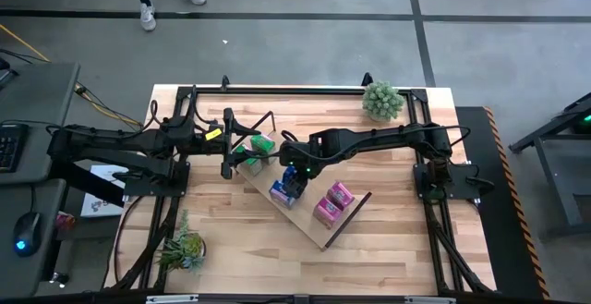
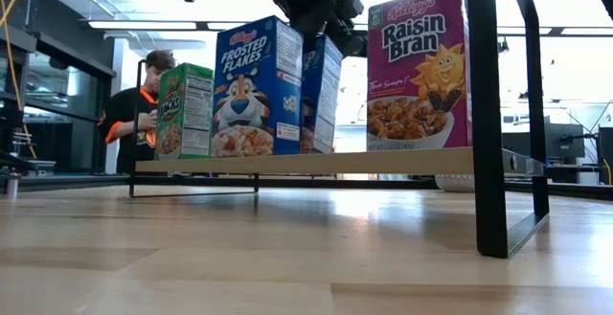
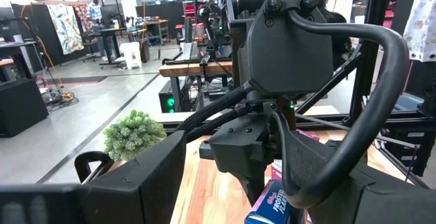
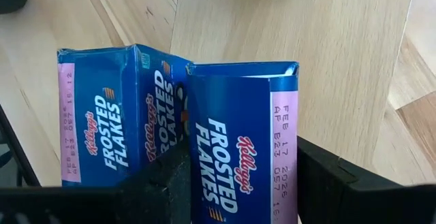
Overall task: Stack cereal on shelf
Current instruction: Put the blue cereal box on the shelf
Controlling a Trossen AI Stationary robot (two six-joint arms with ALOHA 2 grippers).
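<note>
The shelf (image 1: 307, 223) lies slantwise in the middle of the table, a light-wood board (image 2: 306, 163) with a dark rod frame (image 2: 488, 114) at its end. On it stand green cereal boxes (image 1: 256, 147), two blue Frosted Flakes boxes (image 1: 286, 189) and pink Raisin Bran boxes (image 1: 332, 202). My right gripper (image 1: 294, 176) reaches in from the table's right and is shut on the farther blue box (image 2: 322, 90). My left gripper (image 1: 226, 161) hovers open beside the green boxes, at the board's left end, touching nothing. My right gripper (image 4: 243, 157) pinches the blue cereal box at its top end (image 4: 238, 115), one finger (image 4: 167, 183) on each of two opposite faces. It comes from above, pointing down. The box stands upright beside the other blue box (image 4: 112, 129), its lower end at the board.
One potted plant (image 1: 381, 101) stands at the table's far right corner and another (image 1: 183, 249) near its near left corner. Bare tabletop (image 1: 249, 249) lies in front of the shelf. A person (image 2: 144, 114) is in the room beyond the table.
</note>
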